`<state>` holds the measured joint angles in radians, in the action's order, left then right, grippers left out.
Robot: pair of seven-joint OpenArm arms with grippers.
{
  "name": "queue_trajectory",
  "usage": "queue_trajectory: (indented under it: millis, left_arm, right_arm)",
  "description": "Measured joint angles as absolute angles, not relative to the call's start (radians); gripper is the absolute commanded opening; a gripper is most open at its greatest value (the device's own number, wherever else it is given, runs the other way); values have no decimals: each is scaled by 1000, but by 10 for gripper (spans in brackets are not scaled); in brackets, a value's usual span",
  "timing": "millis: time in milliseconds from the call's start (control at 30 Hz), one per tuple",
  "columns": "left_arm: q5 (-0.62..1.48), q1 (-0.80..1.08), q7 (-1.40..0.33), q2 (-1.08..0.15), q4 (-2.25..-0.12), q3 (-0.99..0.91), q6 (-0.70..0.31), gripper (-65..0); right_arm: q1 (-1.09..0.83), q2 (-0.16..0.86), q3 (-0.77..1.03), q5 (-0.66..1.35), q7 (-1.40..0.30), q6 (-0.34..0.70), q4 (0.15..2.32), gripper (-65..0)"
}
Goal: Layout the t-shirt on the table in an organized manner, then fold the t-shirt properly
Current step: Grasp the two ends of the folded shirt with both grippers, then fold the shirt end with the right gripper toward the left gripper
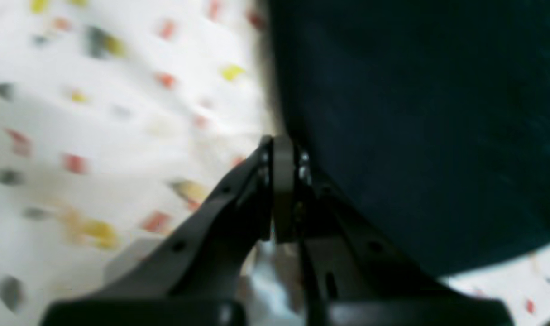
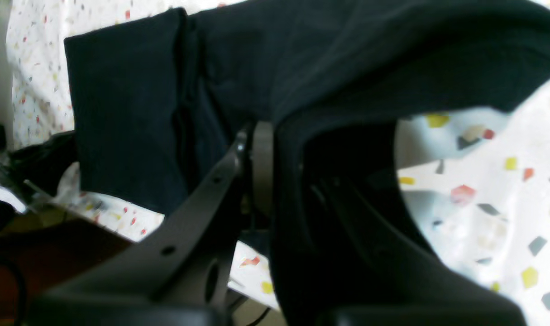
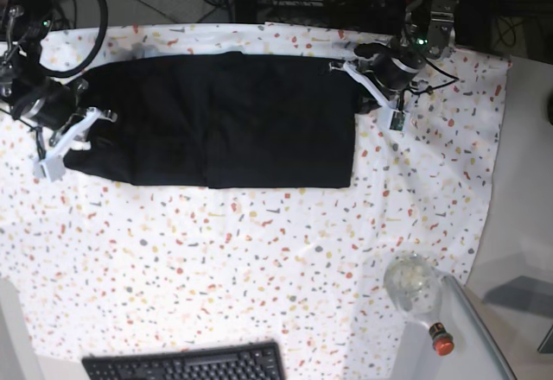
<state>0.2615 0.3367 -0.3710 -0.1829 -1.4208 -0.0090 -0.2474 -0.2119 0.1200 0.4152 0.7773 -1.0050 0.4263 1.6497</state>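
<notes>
The black t-shirt point(image 3: 242, 121) lies spread flat across the far half of the speckled table point(image 3: 259, 259), with a vertical crease near its middle. At the shirt's left end my right gripper point(image 3: 93, 126) is shut on the fabric. In the right wrist view the t-shirt point(image 2: 347, 54) is lifted and drapes over the right gripper point(image 2: 268, 129). My left gripper point(image 3: 350, 71) sits at the shirt's far right corner. In the left wrist view the left gripper point(image 1: 281, 142) is shut, its tips pinching the t-shirt's point(image 1: 415, 136) edge.
A black keyboard point(image 3: 186, 364) lies at the table's near edge. A clear glass jar point(image 3: 410, 281) and a red-capped bottle point(image 3: 441, 341) stand at the near right. A plain grey surface point(image 3: 527, 181) borders the table's right side. Cables and equipment run behind the far edge.
</notes>
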Motion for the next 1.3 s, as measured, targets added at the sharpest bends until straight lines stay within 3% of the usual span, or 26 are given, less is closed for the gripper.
queue_trajectory:
  millis: [67, 167, 267, 400, 800, 1000, 1300]
  left_arm:
    - [263, 345, -382, -195, -1438, -4, -239, -650]
    - [266, 345, -382, -219, -1439, -6, -134, -650]
    - [262, 336, -381, -238, -1439, -8, -134, -650]
    - [266, 330, -381, -230, -1439, 2, -141, -650]
    - [266, 296, -378, -202, -1402, 7, -135, -650]
    - [265, 291, -379, -202, -1400, 7, -134, -650]
    - [265, 291, -379, -204, -1400, 7, -134, -650]
  right_arm:
    - [-212, 96, 415, 778, -1035, 426, 1684, -650]
    - [-212, 60, 406, 780, -1069, 426, 1723, -650]
    - [-212, 67, 331, 774, -1069, 426, 1747, -650]
    - [-212, 61, 194, 778, -1055, 299, 1770, -650]
    - [-182, 66, -182, 781, -896, 102, 1777, -650]
    - [-126, 72, -333, 782, -830, 10, 1697, -650]
    - [-7, 71, -485, 784, -698, 7, 1459, -650]
